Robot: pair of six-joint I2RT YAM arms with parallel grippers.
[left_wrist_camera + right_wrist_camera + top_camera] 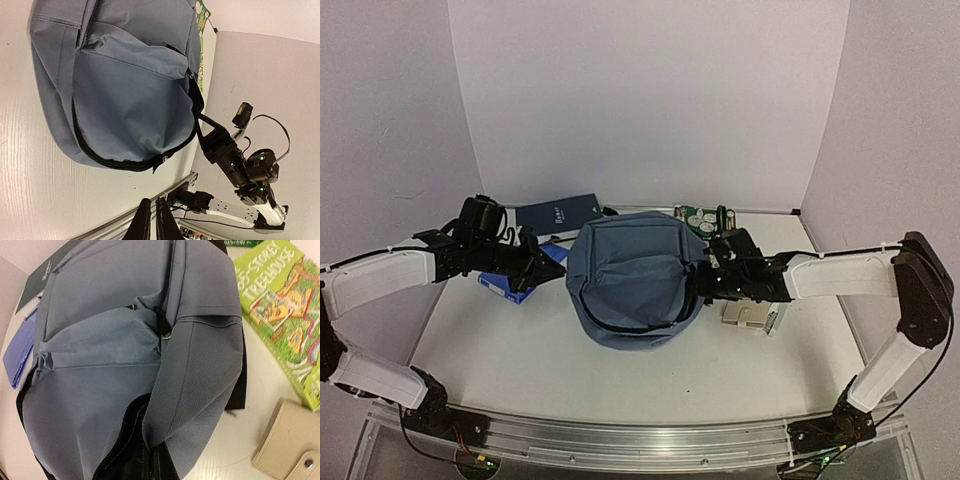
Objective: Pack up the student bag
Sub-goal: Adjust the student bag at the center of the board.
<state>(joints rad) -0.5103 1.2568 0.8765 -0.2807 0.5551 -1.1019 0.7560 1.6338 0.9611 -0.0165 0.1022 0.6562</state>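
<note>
The student bag (635, 275), a large slate-blue backpack with black zippers, lies in the middle of the table. It also shows in the left wrist view (130, 90) and fills the right wrist view (125, 365). My right gripper (703, 282) is at the bag's right edge. There it is shut (157, 462) on a fold of the bag's fabric beside the black zipper, with the fingertips hidden under the cloth. My left gripper (538, 268) hovers just left of the bag. Its fingers (142, 225) are shut and empty, apart from the bag.
A bright-blue book (503, 285) lies under my left gripper. A dark book (557, 212) lies behind it. A green picture book (700, 218) lies behind the bag on the right (280, 305). A beige pouch (748, 316) lies under my right arm (290, 445).
</note>
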